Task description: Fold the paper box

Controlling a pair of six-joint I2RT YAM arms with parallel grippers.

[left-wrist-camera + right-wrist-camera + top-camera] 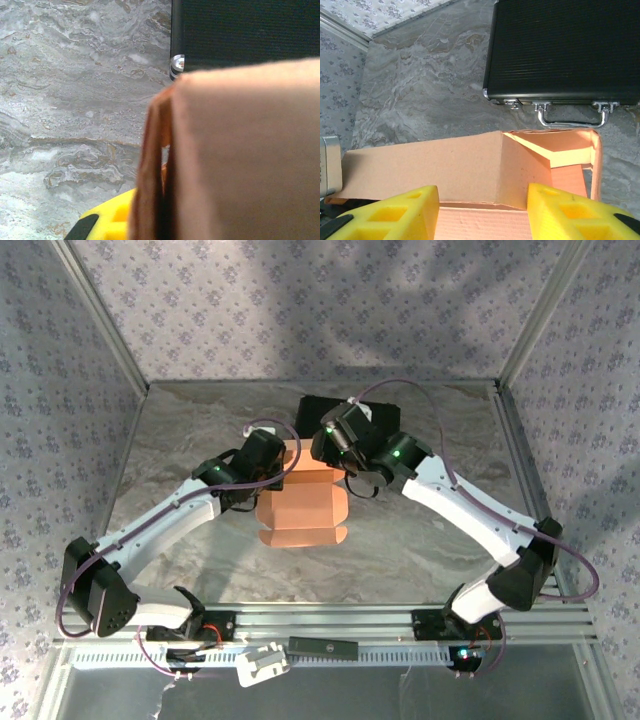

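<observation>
The box (300, 508) is sitting mid-table, half formed. Its near end is lying flat with rounded tabs pointing out to the left and right, while its far end is standing up as walls. In the right wrist view a long side wall is running across the frame to a corner. Beyond that corner an inner flap is leaning across the open cavity toward the end wall. In the left wrist view the cardboard is looming close and blurred, showing a doubled edge of two layers.

The left claw (281, 473) is pressing in at the box's left side, closed tight on that doubled wall. One yellow finger (107, 220) is showing just beside the cardboard, and the other is hiding behind it. The right claw (482, 215) is hovering over the far right part of the box, its jaws standing about halfway apart and gripping nothing. Its yellow fingers (385, 215) are straddling the corner of the side wall; whether they are touching the cardboard I cannot tell.

Just behind the box a black case (565, 50) is lying flat, its handle (570, 117) and metal latches (512, 103) facing the box. Everything is resting on a grey marbled table (180, 440), and flowered walls (300, 300) are enclosing it.
</observation>
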